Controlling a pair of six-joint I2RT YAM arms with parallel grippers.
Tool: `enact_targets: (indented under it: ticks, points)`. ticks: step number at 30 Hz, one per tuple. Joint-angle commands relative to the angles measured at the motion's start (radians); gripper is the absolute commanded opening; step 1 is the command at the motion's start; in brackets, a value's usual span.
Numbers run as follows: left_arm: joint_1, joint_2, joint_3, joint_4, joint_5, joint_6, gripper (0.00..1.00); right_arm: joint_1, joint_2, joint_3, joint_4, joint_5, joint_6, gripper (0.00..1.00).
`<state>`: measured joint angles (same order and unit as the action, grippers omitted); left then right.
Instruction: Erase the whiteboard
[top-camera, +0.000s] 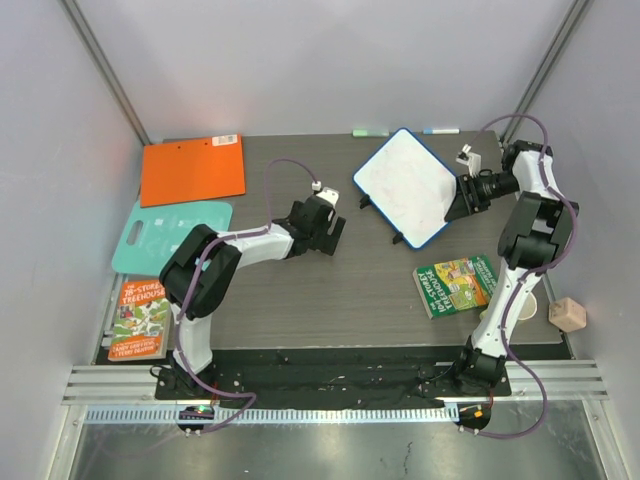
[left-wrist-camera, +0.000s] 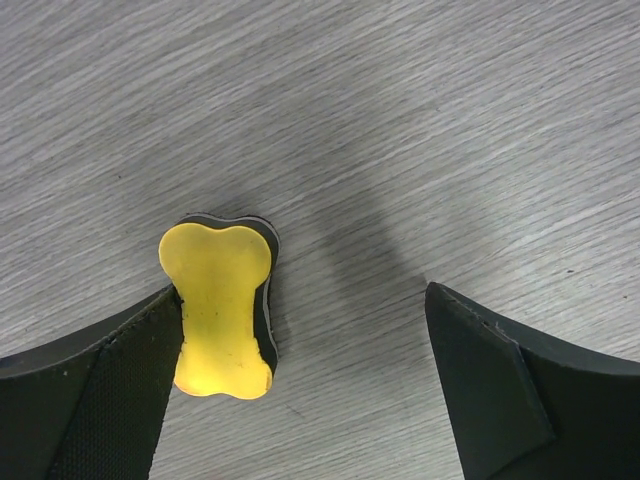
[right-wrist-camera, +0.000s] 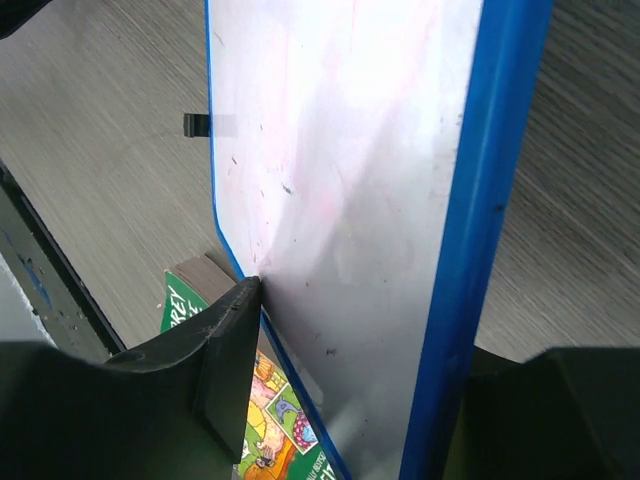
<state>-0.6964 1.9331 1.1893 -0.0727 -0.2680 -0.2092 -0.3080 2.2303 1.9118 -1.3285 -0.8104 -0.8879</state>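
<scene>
From here, the whiteboard (top-camera: 405, 185) sits tilted on the table (top-camera: 300, 290), white face turned up and blue frame all round. Small black stand feet (top-camera: 365, 203) show along its left-hand edge. Through the right wrist camera its face (right-wrist-camera: 340, 180) carries faint pinkish smears and a few dark specks.

My right gripper (top-camera: 462, 197) is at the whiteboard's right edge. In its own view (right-wrist-camera: 365, 330) the jaws stand partly apart with the board's framed edge between them. One finger (right-wrist-camera: 225, 350) is against the front rim and the other is behind the blue frame. I cannot tell whether they are pinching the board or only straddling it.

My left gripper (top-camera: 325, 225) is near the whiteboard, off its left side and low over the table. In its wrist view (left-wrist-camera: 302, 295) the jaws are spread wide and grip nothing. A yellow bone-shaped eraser (left-wrist-camera: 218, 310) with a dark pad underneath rests on the wood, touching the inner face of one finger (left-wrist-camera: 110, 400). The other finger is well clear of it.

A green book (top-camera: 457, 285) lies just on the near side of the whiteboard. An orange clipboard (top-camera: 193, 170) and a teal board (top-camera: 170, 235) lie well off to the whiteboard's left.
</scene>
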Motion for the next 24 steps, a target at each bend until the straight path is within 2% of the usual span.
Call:
enact_targets:
  ticks: [1, 10, 13, 18, 24]
  points:
    - [0.008, -0.016, 0.026, 0.016, -0.008, -0.002, 0.99, 0.024, 0.000, 0.056, -0.041, 0.056, -0.016, 0.51]
    - [0.008, -0.048, 0.020, 0.030, -0.016, 0.007, 1.00, 0.024, -0.052, 0.131, -0.029, 0.063, 0.049, 0.62]
    - [0.008, -0.054, 0.032, 0.021, -0.010, 0.001, 1.00, 0.026, -0.081, 0.138, 0.003, 0.065, 0.105, 0.68]
    - [0.012, -0.051, 0.062, -0.032, 0.023, -0.007, 1.00, 0.029, -0.135, 0.099, 0.120, 0.166, 0.202, 0.77]
    - [0.020, -0.066, 0.064, -0.065, 0.027, -0.015, 1.00, 0.026, -0.210, 0.041, 0.268, 0.290, 0.337, 0.80]
